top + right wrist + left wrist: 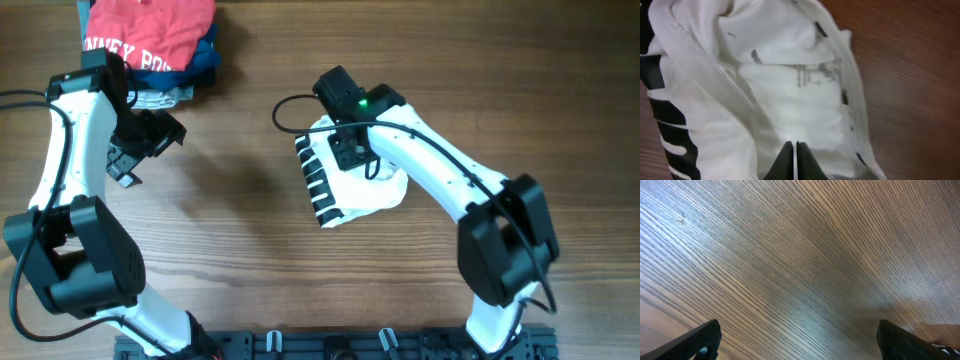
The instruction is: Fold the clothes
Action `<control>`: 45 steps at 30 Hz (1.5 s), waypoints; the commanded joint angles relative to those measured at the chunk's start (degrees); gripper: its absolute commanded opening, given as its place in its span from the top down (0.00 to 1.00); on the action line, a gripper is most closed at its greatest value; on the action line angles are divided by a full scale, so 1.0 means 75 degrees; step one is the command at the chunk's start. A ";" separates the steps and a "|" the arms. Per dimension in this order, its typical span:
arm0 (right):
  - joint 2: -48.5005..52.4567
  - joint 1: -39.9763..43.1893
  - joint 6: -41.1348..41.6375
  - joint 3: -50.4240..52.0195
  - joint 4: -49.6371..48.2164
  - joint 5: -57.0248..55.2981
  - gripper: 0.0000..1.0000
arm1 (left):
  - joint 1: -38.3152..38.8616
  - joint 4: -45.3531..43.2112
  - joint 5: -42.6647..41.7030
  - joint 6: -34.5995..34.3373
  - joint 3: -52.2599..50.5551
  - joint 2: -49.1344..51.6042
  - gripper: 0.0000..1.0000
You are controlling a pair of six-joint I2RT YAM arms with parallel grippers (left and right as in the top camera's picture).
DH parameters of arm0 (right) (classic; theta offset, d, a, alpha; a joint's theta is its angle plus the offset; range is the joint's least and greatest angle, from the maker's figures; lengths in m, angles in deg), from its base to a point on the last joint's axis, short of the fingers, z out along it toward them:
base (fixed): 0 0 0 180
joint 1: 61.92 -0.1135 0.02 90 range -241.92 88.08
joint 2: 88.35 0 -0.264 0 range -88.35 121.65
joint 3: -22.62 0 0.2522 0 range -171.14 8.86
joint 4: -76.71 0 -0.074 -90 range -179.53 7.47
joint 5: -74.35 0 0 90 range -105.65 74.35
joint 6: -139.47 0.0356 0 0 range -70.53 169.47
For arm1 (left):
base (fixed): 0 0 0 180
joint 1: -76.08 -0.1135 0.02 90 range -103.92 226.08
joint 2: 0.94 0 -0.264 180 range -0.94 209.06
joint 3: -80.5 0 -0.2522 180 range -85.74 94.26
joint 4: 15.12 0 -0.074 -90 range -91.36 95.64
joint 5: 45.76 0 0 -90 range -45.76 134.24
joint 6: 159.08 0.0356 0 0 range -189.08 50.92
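Fingers (785, 165) on my right arm sit together, tips above the thin white fabric T-shirt (375, 195), a small lumpy bundle right of centre on the wooden desk (250, 230) (nearly done, I judge, bar tidying). My left fingers (697, 342) hang wide apart, far left.

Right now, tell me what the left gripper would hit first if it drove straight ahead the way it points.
Most likely the bare wooden table. The left gripper is open, and its wrist view shows only wood grain ahead, nothing else in the line; how far off is unclear.
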 commanded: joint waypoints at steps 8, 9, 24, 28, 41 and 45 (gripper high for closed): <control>-0.0618 0.0175 -0.1600 0.0041 -0.0965 0.2119 0.43 | -0.0015 -0.0044 0.0076 0.0003 -0.0058 -0.0003 0.00; -0.0574 0.0175 -0.1603 0.0041 -0.1224 0.2090 0.42 | -0.0015 -0.0044 0.0076 0.0003 -0.0058 -0.0003 0.00; 0.0831 -0.0274 -0.2180 0.0041 -0.1871 0.1460 0.34 | -0.0015 -0.0157 0.0079 0.0006 -0.0058 -0.0003 0.00; 0.0976 -0.0256 -0.2017 0.0041 -0.1868 0.0880 0.43 | -0.0015 -0.0157 0.0079 0.0006 -0.0058 -0.0003 0.00; 0.0632 -0.0195 -0.1311 0.0038 -0.1682 0.0032 0.87 | -0.0015 -0.0157 0.0079 0.0006 -0.0058 -0.0003 0.00; 0.0504 -0.0038 -0.1227 0.0038 -0.1568 -0.0087 0.96 | -0.0015 -0.0157 0.0079 0.0006 -0.0058 -0.0003 0.00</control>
